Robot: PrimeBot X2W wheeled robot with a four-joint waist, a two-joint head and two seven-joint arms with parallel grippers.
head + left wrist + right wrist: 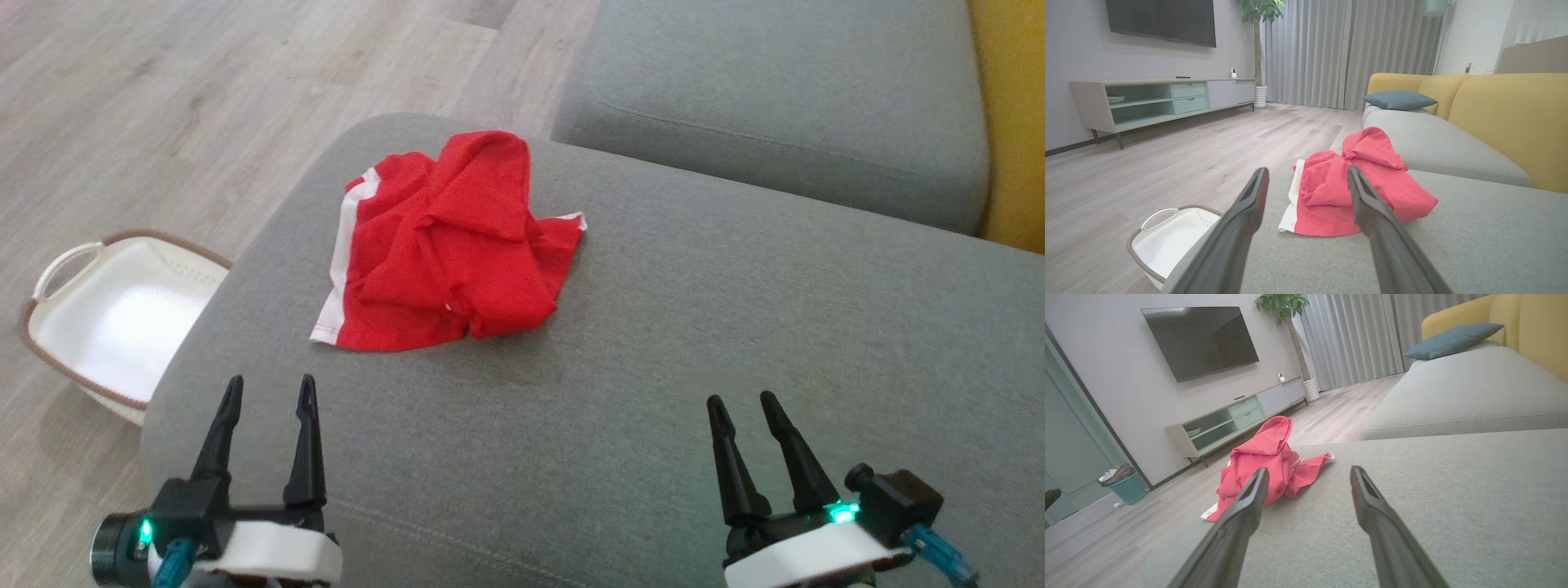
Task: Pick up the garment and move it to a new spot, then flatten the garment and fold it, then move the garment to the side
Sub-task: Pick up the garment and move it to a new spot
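Garment (453,245) crumpled (red, white trim) on grey sofa (735,343); left gripper (269,390), right gripper (743,404) — both spread, empty, near it.

I log the garment (445,245) on the near cushion (694,343), toward its far left corner. The left gripper (271,380) hangs before it, and the right gripper (741,398) is well to its right. A basket (49,282) sits on the floor (163,98) left of the cushion. A second cushion (775,90) lies behind.

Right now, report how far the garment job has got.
Nothing looks done: the garment lies crumpled on the sofa. Nothing is in hand: the left hand and right hand are open, short of it. To do: pick up, move, flatten, fold, set aside.
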